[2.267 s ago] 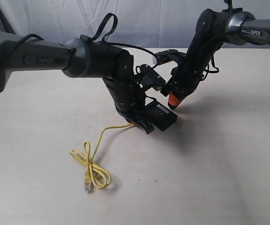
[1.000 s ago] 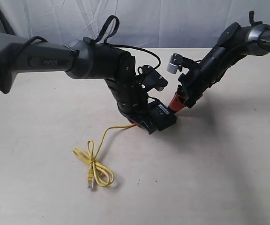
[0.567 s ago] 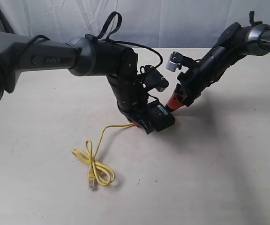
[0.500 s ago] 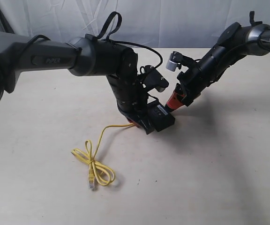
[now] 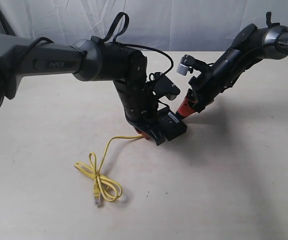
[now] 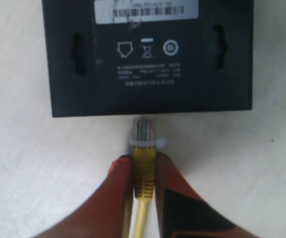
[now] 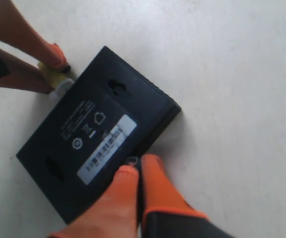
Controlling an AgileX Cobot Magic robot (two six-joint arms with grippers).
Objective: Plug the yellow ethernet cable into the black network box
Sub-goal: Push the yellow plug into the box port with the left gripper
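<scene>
The black network box point(image 5: 172, 124) lies flat on the table with its white label strip up; it also shows in the wrist views point(image 6: 148, 54) point(image 7: 98, 134). My left gripper point(image 5: 151, 134) point(image 6: 144, 159) is shut on the yellow ethernet cable's boot, and the clear plug point(image 6: 143, 130) points at the box's side, its tip just short of the edge. The rest of the yellow ethernet cable point(image 5: 98, 176) trails to a loose knot, with the free plug point(image 5: 96, 197) on the table. My right gripper point(image 5: 183, 110) point(image 7: 139, 164) is shut, tips resting against the box's opposite edge.
The pale tabletop point(image 5: 224, 180) carries only these things. A white cloth backdrop point(image 5: 184, 20) hangs behind the table. Both arms crowd the middle, the left arm point(image 5: 99, 60) arching over the box. The left fingers point(image 7: 51, 52) show in the right wrist view.
The right arm has tilted and its gripper now rests against the box's far edge. The box and the cable loop have stayed in about the same place. The left gripper keeps the plug.
</scene>
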